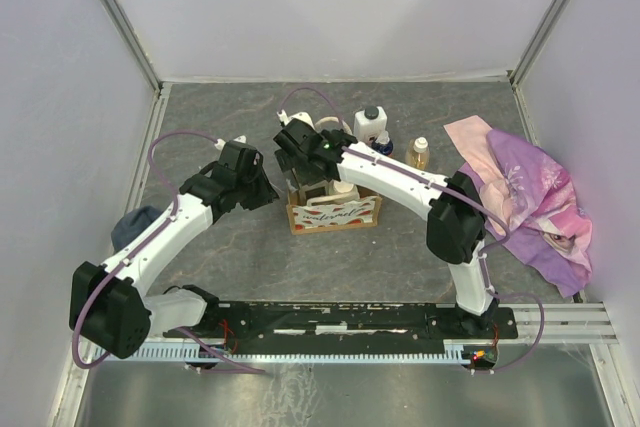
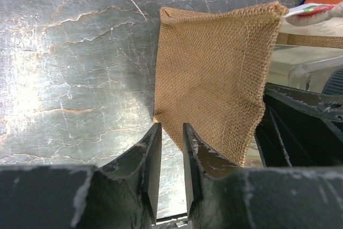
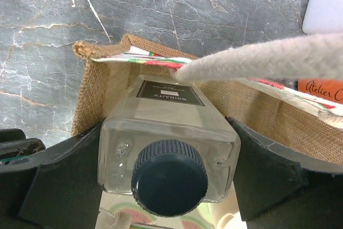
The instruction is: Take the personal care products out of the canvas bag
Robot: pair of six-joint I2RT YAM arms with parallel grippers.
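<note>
Right claw (image 3: pixel 167 159) clamps the clear bottle (image 3: pixel 166 122) inside the canvas bag (image 3: pixel 99 92), evidently for extraction; left claw (image 2: pixel 172 151), narrowly parted, holds nothing.

From above, the right arm (image 1: pixel 395 175) hides much of the canvas bag (image 1: pixel 335 215); the clear bottle (image 3: pixel 166 127) bears unreadable print.

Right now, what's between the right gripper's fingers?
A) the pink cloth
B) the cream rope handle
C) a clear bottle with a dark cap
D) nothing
C: the right wrist view shows the clear bottle, dark cap toward the camera, sitting between the fingers of the right gripper, over the open bag.
</note>
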